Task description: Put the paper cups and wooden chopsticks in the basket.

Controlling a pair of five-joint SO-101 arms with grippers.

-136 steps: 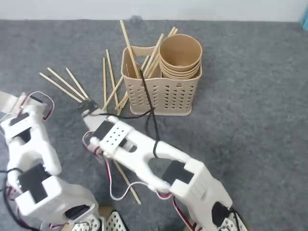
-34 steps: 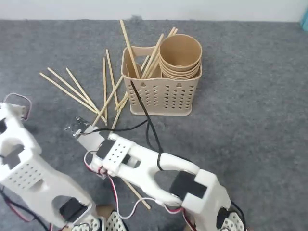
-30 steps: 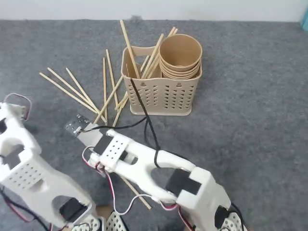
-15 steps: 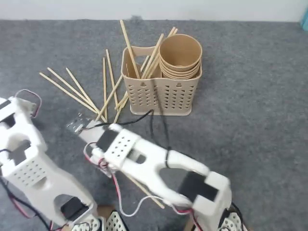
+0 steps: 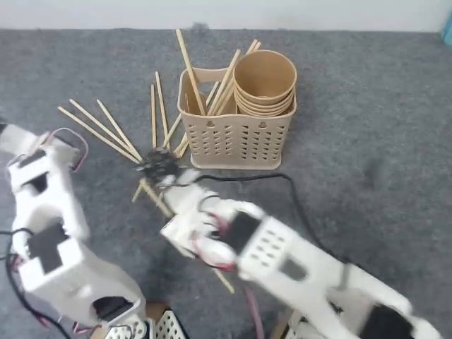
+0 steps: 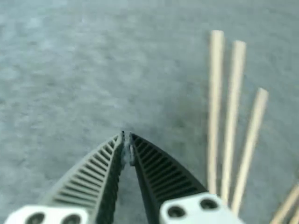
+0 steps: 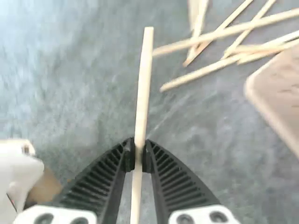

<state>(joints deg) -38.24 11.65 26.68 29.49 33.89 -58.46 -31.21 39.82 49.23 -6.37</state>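
A beige perforated basket (image 5: 240, 138) stands at the back of the table with stacked paper cups (image 5: 265, 78) and several chopsticks (image 5: 189, 67) in it. More wooden chopsticks (image 5: 102, 131) lie fanned on the grey mat to its left. My right gripper (image 5: 171, 217) (image 7: 138, 156) is raised near the basket's front left corner, shut on one chopstick (image 7: 144, 88) (image 5: 154, 196) that slants back under the arm. My left gripper (image 6: 126, 145) is shut and holds nothing; it sits over bare mat beside three chopstick ends (image 6: 233, 116).
Grey felt mat (image 5: 367, 106) covers the whole table, with open room right of the basket. The basket's corner (image 7: 280, 100) lies close to the right gripper. A black cable (image 5: 282, 182) trails over the right arm.
My right gripper has swung right and toward the basket with the chopstick in it, and that arm's body has shifted to the right. The left arm has moved down a little.
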